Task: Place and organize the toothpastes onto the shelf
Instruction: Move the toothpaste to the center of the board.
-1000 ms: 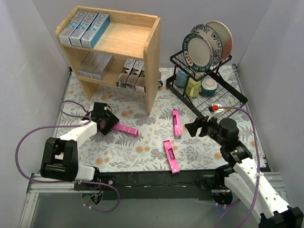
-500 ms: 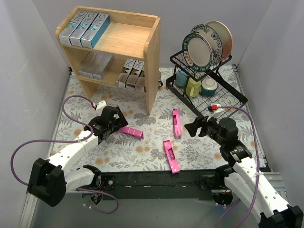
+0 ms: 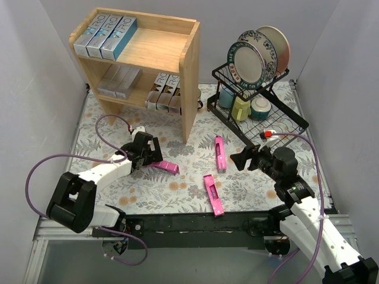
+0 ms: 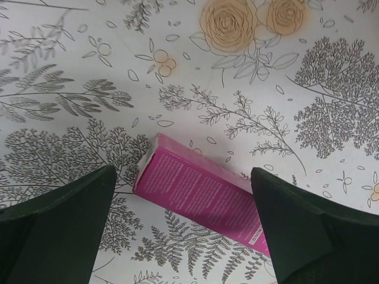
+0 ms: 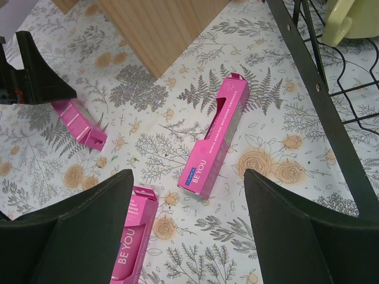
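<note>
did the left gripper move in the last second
Yes. The left gripper has shifted right, closer to the shelf side panel, and its open jaws now straddle the end of a pink carton.

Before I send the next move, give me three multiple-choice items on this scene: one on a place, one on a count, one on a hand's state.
1. Where are the silver-and-teal cartons?
A. On the top tier of the shelf
B. In the dish rack
C. Flat on the table

2. How many pink cartons lie on the table?
A. Two
B. Three
C. Five

3. What is the left hand doing?
A. Shut on a carton
B. Open above a pink carton that lies flat
C. Open over the dish rack

Answers:
1 A, three stand side by side at the top tier's left end.
2 B, the overhead view shows three.
3 B, its fingers stand wide either side of the carton, not touching it.
</note>
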You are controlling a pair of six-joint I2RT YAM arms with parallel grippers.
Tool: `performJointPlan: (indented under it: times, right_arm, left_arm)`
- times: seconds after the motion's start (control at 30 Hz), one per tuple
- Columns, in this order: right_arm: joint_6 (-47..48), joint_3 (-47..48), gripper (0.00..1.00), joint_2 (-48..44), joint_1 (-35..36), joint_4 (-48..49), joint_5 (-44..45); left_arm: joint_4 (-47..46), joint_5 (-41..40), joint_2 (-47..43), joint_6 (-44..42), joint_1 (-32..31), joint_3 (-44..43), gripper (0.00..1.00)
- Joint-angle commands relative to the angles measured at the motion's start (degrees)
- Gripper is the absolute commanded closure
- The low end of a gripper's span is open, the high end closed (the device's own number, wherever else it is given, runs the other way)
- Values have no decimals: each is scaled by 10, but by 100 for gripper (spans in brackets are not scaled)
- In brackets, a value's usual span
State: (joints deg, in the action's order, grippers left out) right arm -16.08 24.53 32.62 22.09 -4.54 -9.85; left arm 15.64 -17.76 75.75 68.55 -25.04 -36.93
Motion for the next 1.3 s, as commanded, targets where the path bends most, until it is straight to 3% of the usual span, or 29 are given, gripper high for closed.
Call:
performJointPlan:
  times: [0.0, 0.37, 0.47, 0.57, 0.83, 1.07, 1.27]
  right_arm:
    - [10, 2, 16, -5, -2, 23, -7]
    - [9, 0, 17, -7, -2, 23, -5]
    - [9, 1, 17, -5, -1, 23, -6]
    - [10, 2, 17, -5, -1, 22, -6]
    - [10, 1, 17, -5, -1, 21, -11]
    - [6, -5, 17, -4, -1, 30, -25]
    - [5, -4, 17, 0, -1, 31, -33]
  left_arm:
    - [6, 55, 3, 3, 3, -23, 2]
    - [40, 177, -47, 65, -13, -25, 2]
    - [44, 217, -60, 97, -36, -25, 2]
    - [50, 231, -71, 77, -72, -34, 2]
    - [58, 116, -134, -163, -100, -50, 2]
    - [1, 143, -97, -432, -100, 6, 2]
    - [-64, 170, -115, -562, -99, 64, 2]
